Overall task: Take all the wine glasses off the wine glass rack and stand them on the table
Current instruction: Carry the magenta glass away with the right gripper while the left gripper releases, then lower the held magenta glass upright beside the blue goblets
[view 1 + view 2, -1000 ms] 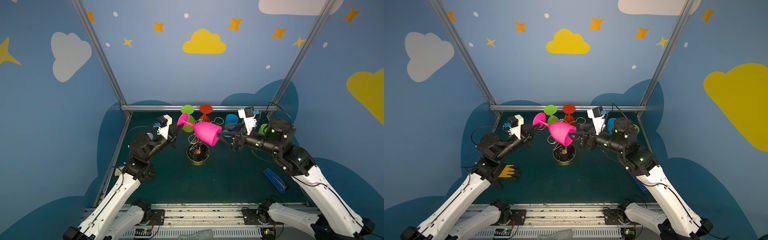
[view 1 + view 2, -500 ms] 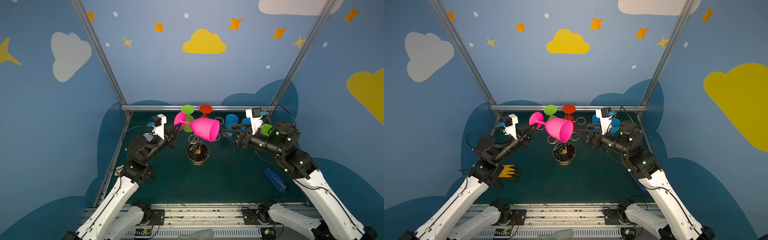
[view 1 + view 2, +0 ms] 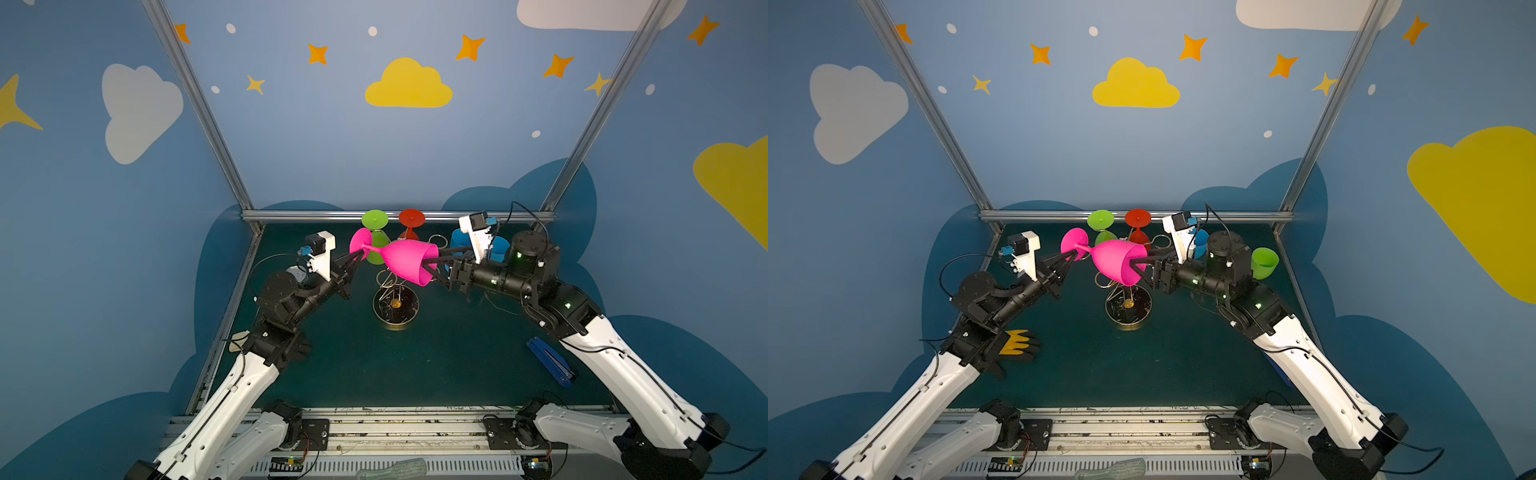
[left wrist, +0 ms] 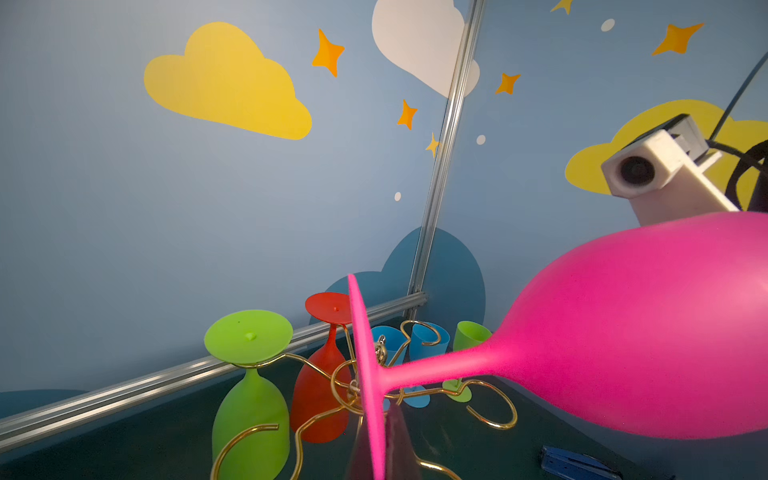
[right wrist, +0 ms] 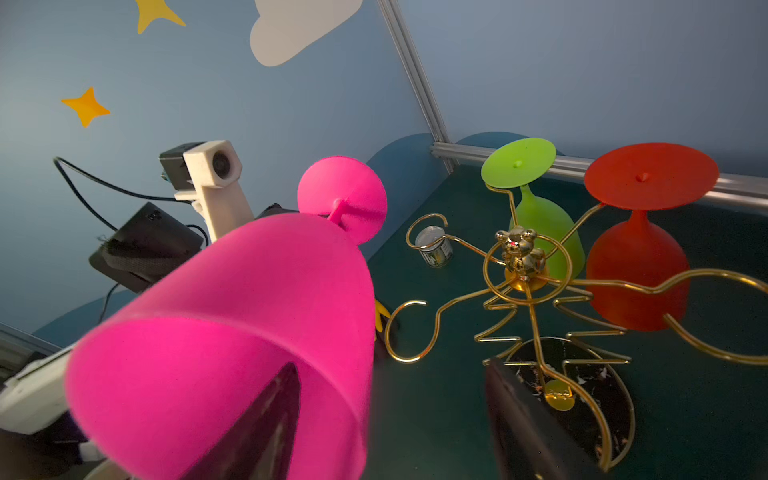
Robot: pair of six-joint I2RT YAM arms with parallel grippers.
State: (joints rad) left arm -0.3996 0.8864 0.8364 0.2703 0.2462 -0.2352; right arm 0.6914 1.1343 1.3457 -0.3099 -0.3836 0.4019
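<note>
Green tabletop [image 3: 457, 365], sideways magenta wine glass [image 3: 409, 262]

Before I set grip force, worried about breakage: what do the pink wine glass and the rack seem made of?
The pink wine glass: likely plastic, matte; even saturated colour, no glassy glints, though frosted glass is possible. The wine glass rack: probably metal wire, polished gold finish; sharp bright reflections along its loops.

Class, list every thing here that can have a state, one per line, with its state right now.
wine glass rack: upright
pink wine glass: off the rack, held sideways
left gripper: shut on the pink wine glass's foot
right gripper: open, straddling the bowl's rim
green wine glass: hanging upside down on the rack
red wine glass: hanging upside down on it
</note>
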